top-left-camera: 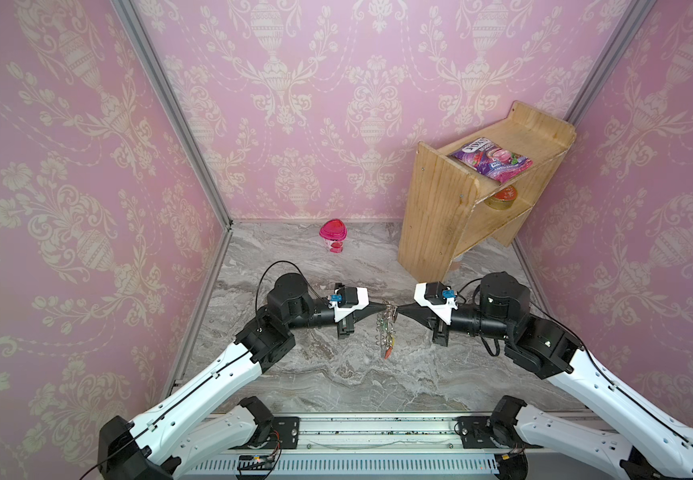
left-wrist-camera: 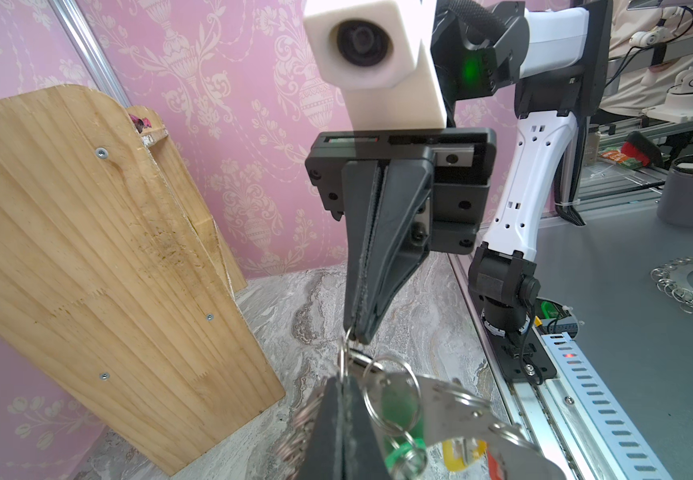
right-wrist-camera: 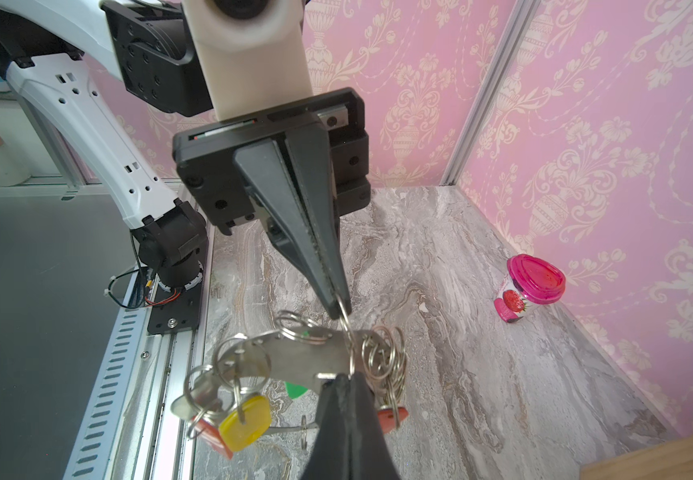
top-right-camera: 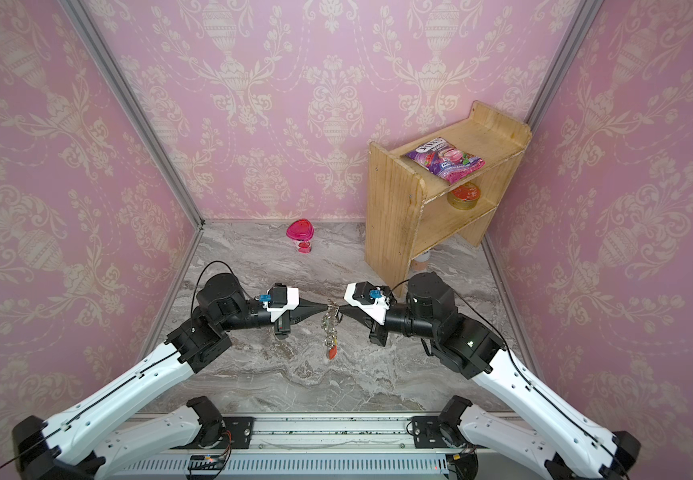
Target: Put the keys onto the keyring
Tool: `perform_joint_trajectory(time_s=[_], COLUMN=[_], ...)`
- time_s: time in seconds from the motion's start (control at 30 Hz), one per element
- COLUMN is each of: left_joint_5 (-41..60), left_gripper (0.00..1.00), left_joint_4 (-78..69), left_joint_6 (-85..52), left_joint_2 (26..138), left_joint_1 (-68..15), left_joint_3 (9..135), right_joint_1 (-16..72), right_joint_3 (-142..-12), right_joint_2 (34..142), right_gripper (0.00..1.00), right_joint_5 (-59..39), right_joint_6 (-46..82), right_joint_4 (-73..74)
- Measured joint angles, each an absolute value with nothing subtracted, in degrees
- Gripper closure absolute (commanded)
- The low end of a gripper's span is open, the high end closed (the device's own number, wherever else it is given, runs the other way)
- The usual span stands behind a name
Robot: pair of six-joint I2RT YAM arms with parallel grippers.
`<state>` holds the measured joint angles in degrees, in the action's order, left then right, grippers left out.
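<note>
Hanging between left jaws and right jaws (two, both clenched on it): one keyring [top-left-camera: 384, 328].

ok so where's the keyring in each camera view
top view: keyring just right of centre, between left tool and right tool
top view: just left of centre
left wrist: close up, beside the left tool
right wrist: close up, at both tool tips
shared landmark: wooden shelf

keyring [left-wrist-camera: 453, 411] blurred, cut by frame edge
</note>
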<state>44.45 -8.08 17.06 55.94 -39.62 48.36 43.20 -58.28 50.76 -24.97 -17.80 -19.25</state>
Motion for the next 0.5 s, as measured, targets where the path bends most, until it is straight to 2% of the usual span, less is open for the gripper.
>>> perform_joint_trajectory(time_s=[0.5], left_joint_5=[44.77], left_gripper=[1.0], left_joint_4=[-7.55], left_joint_6=[17.06], left_joint_2=[56.73], left_joint_1=[-39.62], left_joint_3=[48.45], right_joint_1=[43.83], right_joint_3=[-58.28], right_joint_2=[50.72], right_gripper=[1.0], right_joint_5=[-23.11], right_joint_6=[-17.82], right_joint_4=[-20.12])
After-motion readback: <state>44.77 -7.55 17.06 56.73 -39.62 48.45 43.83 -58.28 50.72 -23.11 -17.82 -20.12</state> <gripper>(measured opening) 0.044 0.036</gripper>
